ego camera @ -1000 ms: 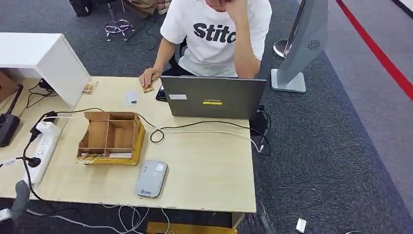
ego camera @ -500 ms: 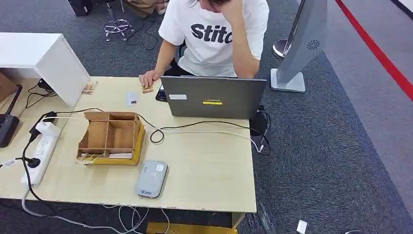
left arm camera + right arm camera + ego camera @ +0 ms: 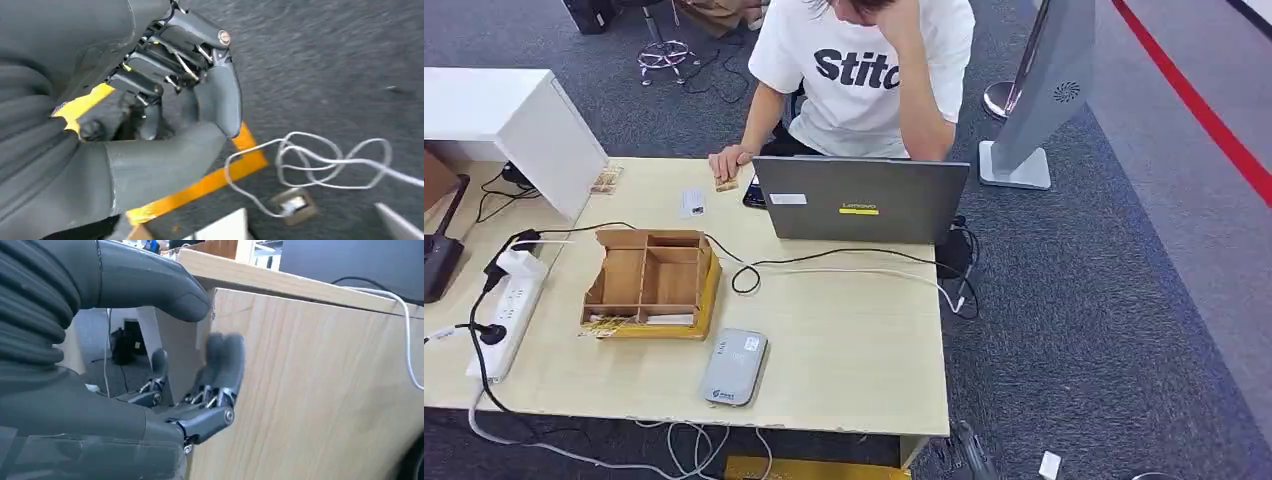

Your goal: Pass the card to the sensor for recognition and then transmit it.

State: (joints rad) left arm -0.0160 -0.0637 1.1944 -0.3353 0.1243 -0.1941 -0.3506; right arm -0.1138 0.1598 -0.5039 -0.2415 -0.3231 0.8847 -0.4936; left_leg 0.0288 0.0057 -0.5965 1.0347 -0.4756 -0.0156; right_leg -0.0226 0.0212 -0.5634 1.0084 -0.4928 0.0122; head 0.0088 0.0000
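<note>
Two hands hang low, below the table point(image 3: 854, 350) top. The left hand point(image 3: 165, 100) is loosely curled with nothing in it, over carpet where a white cable point(image 3: 325, 165) loops. The right hand point(image 3: 165, 390) is spread and empty, just beside the table's side panel point(image 3: 310, 390), so a careless lift could likely knock that panel or the table's edge. At the near edge lies the grey sensor point(image 3: 735, 366); a bump from a rising arm might push it off. Just beyond it stands the wooden box point(image 3: 652, 282), whose near compartment holds what looks like the card point(image 3: 670, 319), flat and low. Lying flat between the walls, it will be hard to pinch, and fingers may drag the light box instead. A black cable point(image 3: 824, 258) runs to the right of the box and could snag a reach. Further off lie a small white slip point(image 3: 692, 202) and a laptop point(image 3: 861, 199), with a person point(image 3: 864, 70) seated behind; handing over too far risks hitting the lid.
</note>
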